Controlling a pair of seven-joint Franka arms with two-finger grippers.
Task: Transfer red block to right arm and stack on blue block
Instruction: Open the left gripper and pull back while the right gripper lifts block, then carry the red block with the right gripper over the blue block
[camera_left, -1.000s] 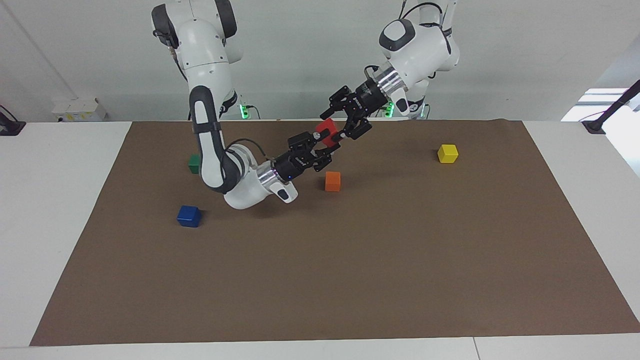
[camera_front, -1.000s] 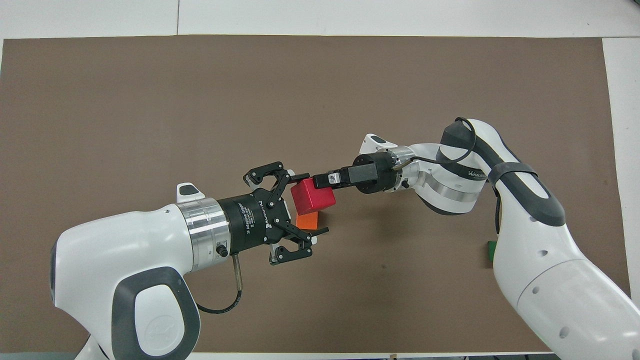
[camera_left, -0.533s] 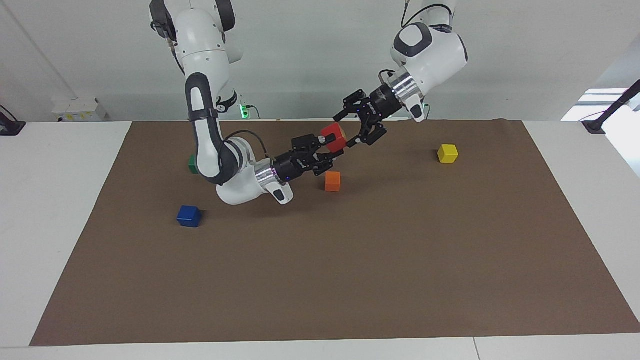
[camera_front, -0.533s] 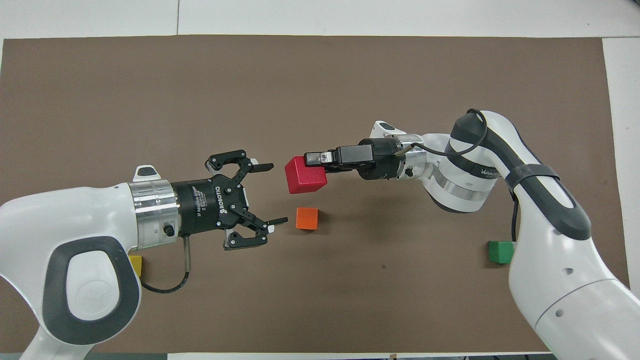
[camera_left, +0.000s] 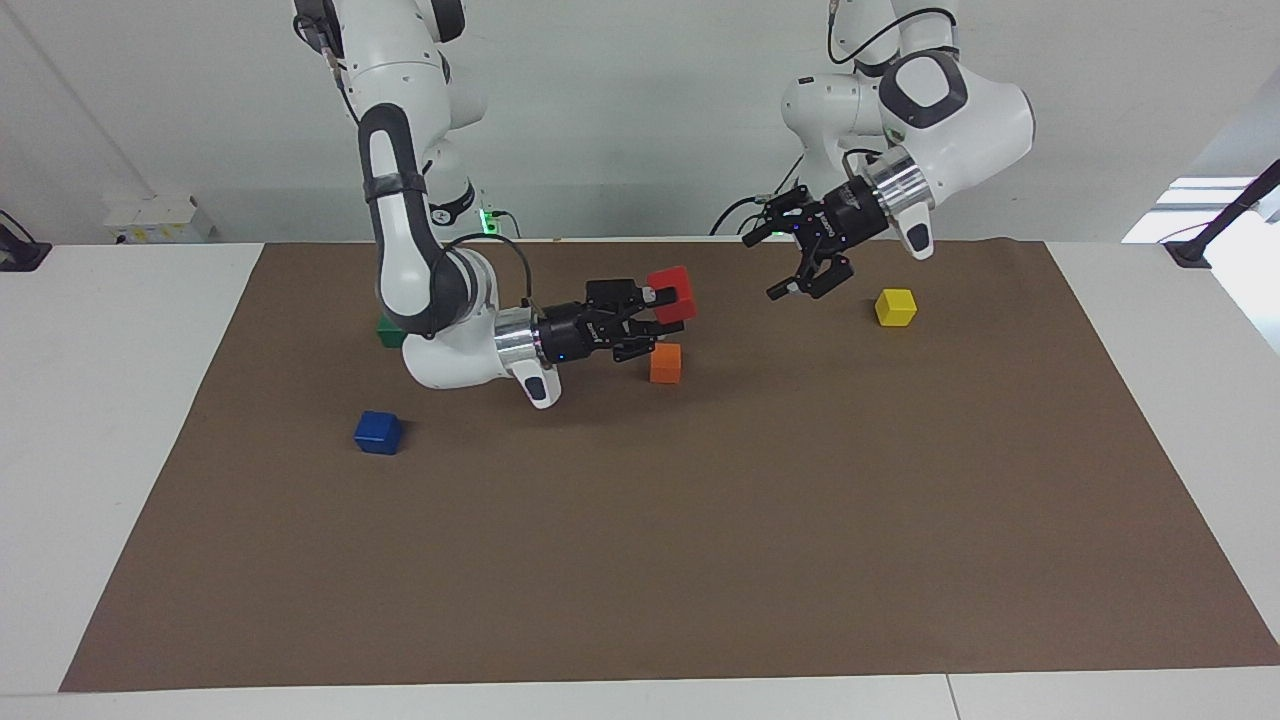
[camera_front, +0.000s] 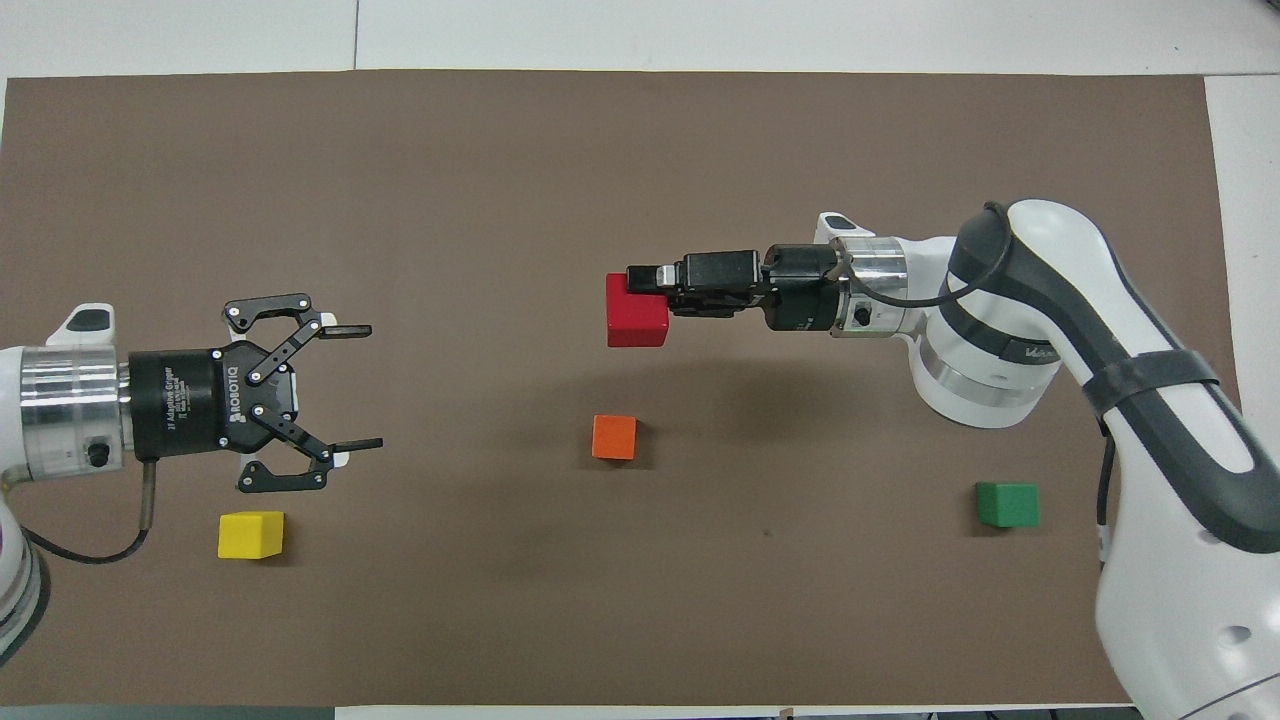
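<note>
1. Brown matting (camera_front: 640, 620) covers the table, with coloured cubes scattered on it.
2. Left gripper (camera_front: 355, 387) hangs empty, fingers spread wide, over the mat by the yellow block (camera_front: 251, 534); this arm is drawing back.
3. Right gripper (camera_left: 668, 303) is clamped on the red block (camera_left: 671, 293), aloft above the orange block (camera_left: 665, 363).
4. Handover looks finished. Next: carry the red block over the blue block (camera_left: 378, 432), which the overhead view apparently hides beneath the right arm, then lower squarely.

Brown mat (camera_left: 700, 560) covers white table (camera_left: 120, 420). Orange cube (camera_left: 665, 363) mid-mat; yellow cube (camera_left: 895, 307) toward left arm's end; green cube (camera_front: 1007, 504) toward right arm's end.
</note>
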